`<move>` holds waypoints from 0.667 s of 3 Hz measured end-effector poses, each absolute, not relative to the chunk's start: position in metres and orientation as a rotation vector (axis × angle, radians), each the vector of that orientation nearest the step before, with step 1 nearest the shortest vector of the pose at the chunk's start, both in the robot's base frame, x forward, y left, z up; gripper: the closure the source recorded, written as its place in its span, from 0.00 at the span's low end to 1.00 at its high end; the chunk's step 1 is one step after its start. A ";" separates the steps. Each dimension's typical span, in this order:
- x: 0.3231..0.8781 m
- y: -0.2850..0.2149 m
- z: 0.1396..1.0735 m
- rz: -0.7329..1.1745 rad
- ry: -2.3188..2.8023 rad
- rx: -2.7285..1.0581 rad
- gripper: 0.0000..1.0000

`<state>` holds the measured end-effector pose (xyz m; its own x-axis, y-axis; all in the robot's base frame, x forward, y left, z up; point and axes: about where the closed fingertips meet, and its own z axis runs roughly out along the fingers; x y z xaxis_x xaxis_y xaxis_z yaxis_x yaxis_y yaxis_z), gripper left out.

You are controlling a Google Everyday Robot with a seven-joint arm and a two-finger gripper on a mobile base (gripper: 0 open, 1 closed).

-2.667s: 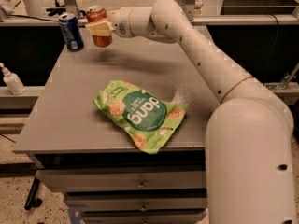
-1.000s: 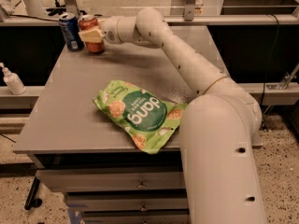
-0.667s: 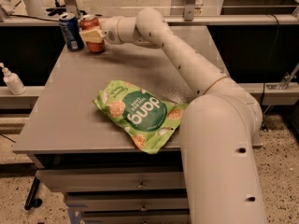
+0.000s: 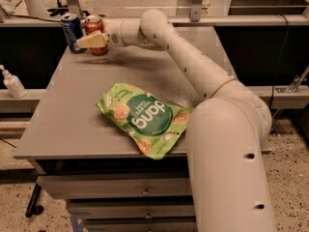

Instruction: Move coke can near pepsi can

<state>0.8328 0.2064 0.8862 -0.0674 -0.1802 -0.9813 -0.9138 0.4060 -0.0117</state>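
Note:
The coke can [image 4: 93, 25], red-orange with a silver top, stands upright on the grey table [image 4: 72, 110] at its far left corner. The pepsi can [image 4: 72, 30], dark blue with a silver top, stands right beside it on the left, a small gap between them. My gripper [image 4: 92, 38] reaches in from the right and is around the coke can. Its near finger [image 4: 91, 40] crosses the front of the can and stands off it. The gripper looks open. The far finger is hidden behind the can.
A green snack bag [image 4: 142, 117] lies flat near the table's front middle, under my arm [image 4: 193, 66]. A white pump bottle [image 4: 12, 83] stands on a lower ledge to the left. Drawers sit below the table's front edge.
The coke can has come down from the air to the table beside the pepsi can. Since then the can has stayed put and the near finger has moved down and left off it.

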 end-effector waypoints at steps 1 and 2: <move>0.829 0.203 0.884 0.821 1.546 -1.015 0.00; 0.825 0.180 0.883 0.810 1.554 -1.022 0.00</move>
<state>0.8248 0.1801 0.8829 -0.0763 -0.1988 -0.9771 -0.9148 0.4038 -0.0107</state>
